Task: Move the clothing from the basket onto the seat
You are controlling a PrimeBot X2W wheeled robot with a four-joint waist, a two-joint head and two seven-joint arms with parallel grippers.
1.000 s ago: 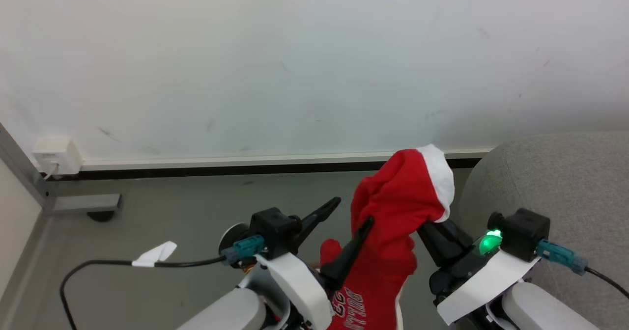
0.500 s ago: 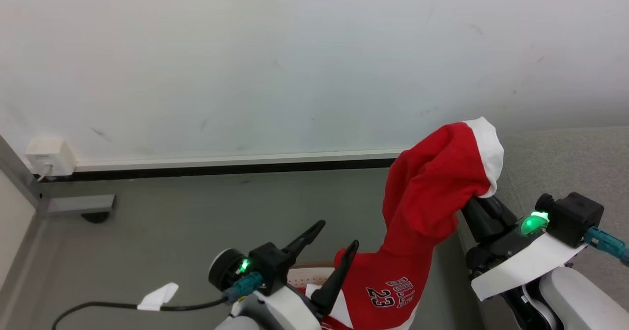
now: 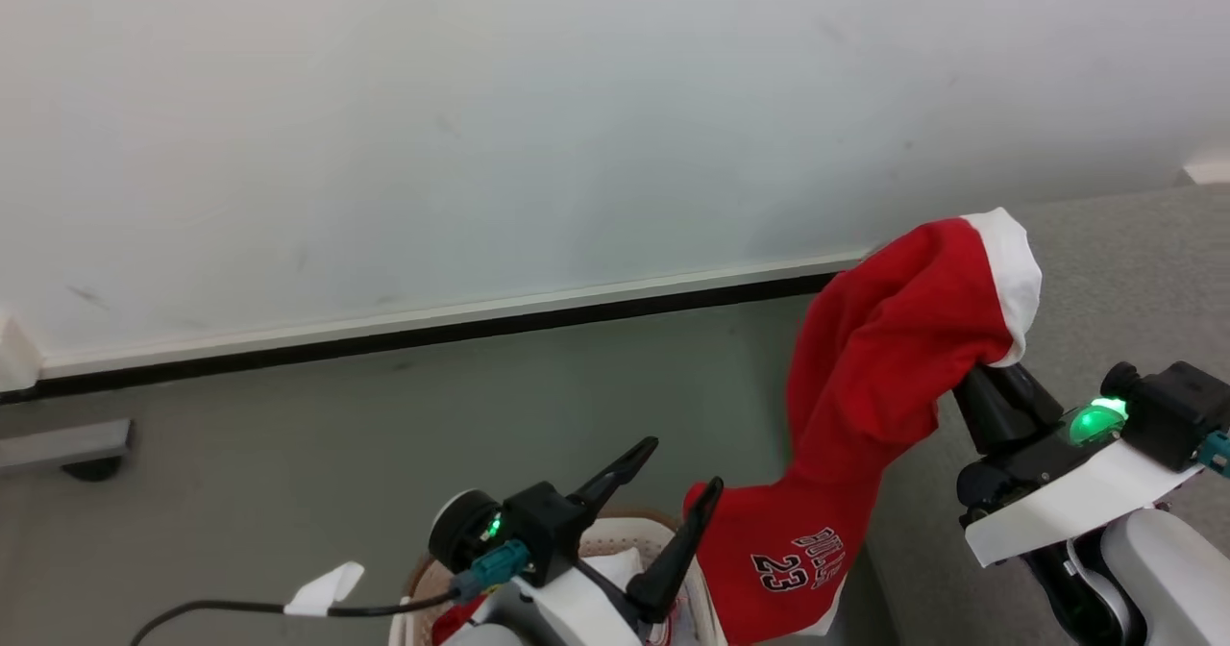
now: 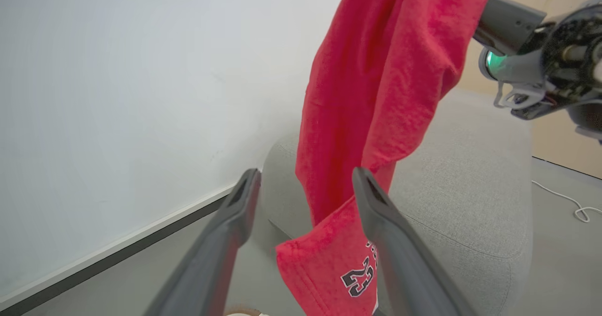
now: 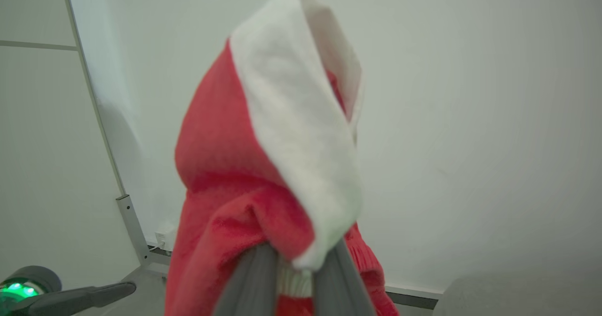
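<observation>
Your right tool (image 5: 294, 271) grips jersey (image 3: 865, 367), left tool (image 3: 684, 465) released; tail dangling beside seat (image 3: 1124, 271) may catch left tool.

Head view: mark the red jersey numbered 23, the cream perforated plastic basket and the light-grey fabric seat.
red jersey numbered 23 (image 3: 865, 377), head view, hanging red body.
cream perforated plastic basket (image 3: 625, 536), head view, perforated wall under the rim.
light-grey fabric seat (image 3: 1115, 271), head view, bare upholstered top.

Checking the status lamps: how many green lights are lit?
2: one light on the open left hand, near the basket; the other light on the right hand gripping the red jersey.
</observation>
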